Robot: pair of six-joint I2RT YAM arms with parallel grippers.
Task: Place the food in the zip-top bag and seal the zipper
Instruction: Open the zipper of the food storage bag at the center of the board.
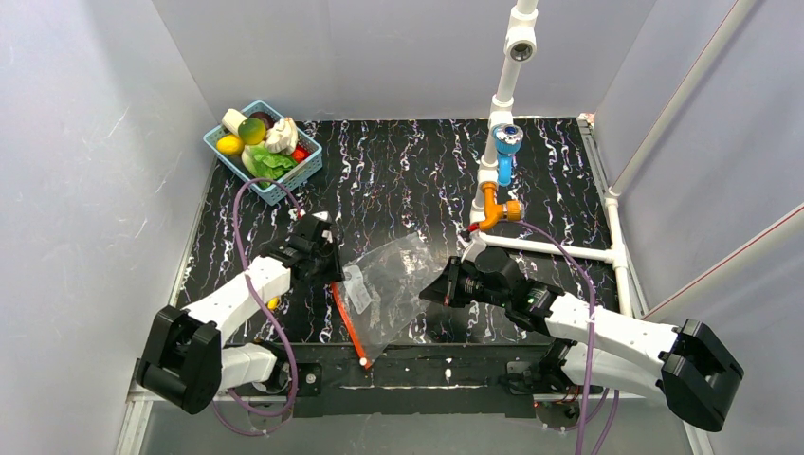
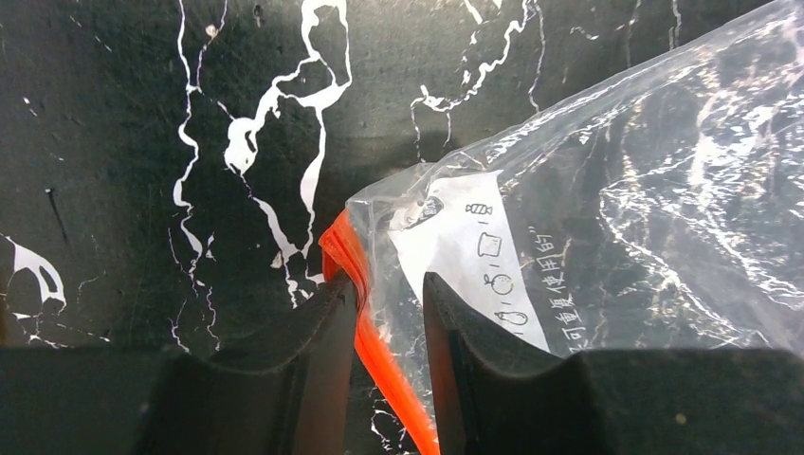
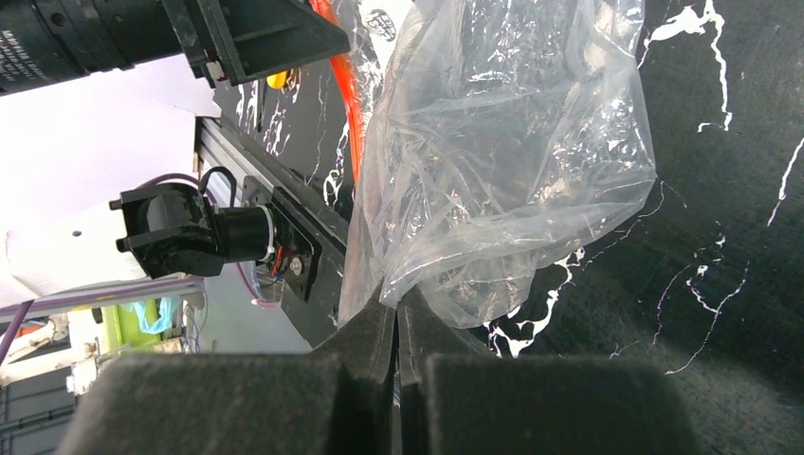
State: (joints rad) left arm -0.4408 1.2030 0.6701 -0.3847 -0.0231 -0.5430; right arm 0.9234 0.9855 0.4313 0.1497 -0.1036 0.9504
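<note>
right hand clamped on the zip-top bag edge, left hand spread apart straddling the zipper, blue basket well apart

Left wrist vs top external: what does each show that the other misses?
Left wrist only: readable print on the zip-top bag's white label; left gripper straddling the zipper, a gap showing. Top external only: blue basket holding the food; right gripper at the bag's other edge. Both: bag, zipper, marbled table.
</note>
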